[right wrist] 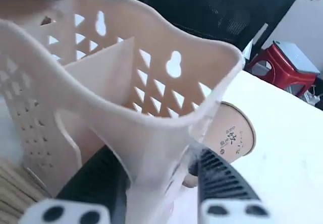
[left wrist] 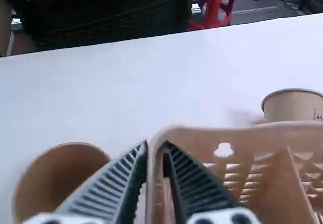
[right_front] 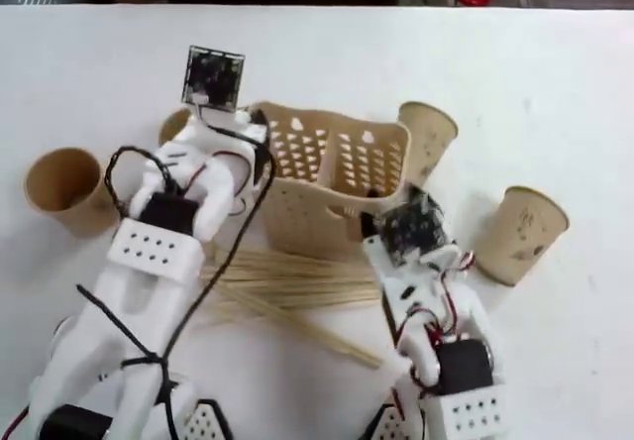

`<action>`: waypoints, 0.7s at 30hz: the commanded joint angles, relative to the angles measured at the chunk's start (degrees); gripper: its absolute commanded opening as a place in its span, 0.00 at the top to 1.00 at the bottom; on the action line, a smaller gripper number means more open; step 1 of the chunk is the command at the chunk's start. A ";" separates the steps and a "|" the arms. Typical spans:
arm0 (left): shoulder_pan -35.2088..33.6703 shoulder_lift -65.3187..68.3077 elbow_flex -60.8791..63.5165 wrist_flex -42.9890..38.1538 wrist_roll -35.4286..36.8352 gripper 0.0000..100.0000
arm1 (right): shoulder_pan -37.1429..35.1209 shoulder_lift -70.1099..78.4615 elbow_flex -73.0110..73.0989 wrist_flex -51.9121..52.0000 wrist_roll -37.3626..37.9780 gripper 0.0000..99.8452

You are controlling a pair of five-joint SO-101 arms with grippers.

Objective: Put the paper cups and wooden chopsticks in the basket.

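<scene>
While both arms sit at the basket (right_front: 332, 177), you log both grippers. The left gripper (left wrist: 155, 151) pinches the rim wall, jaws narrow. The right gripper (right wrist: 154, 153) straddles the opposite corner, both open jaws outside. The wooden chopsticks (right_front: 287, 286) lie on the table (right_front: 555, 73), just beside the basket on the arms' side. The paper cups (right_front: 64, 190) stand outside the basket, on both flanks.

White left arm (right_front: 149, 262) and right arm (right_front: 436, 331) carry black motors, red-black cables, ribbed black fingers (left wrist: 194, 183), camera board (right_front: 213, 75) at eleven o'clock.
</scene>
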 commanded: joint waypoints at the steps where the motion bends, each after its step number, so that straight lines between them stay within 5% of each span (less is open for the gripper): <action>1: -5.67 2.86 -0.70 -1.49 0.70 0.97 | -1.10 -3.03 1.93 0.31 4.48 0.76; 9: -8.40 2.86 -0.35 -3.96 3.34 0.97 | -0.75 4.09 0.62 -7.25 8.53 0.77; 21: -9.45 2.86 -0.70 -3.87 5.10 0.97 | 2.59 18.07 -8.00 -7.25 3.08 0.77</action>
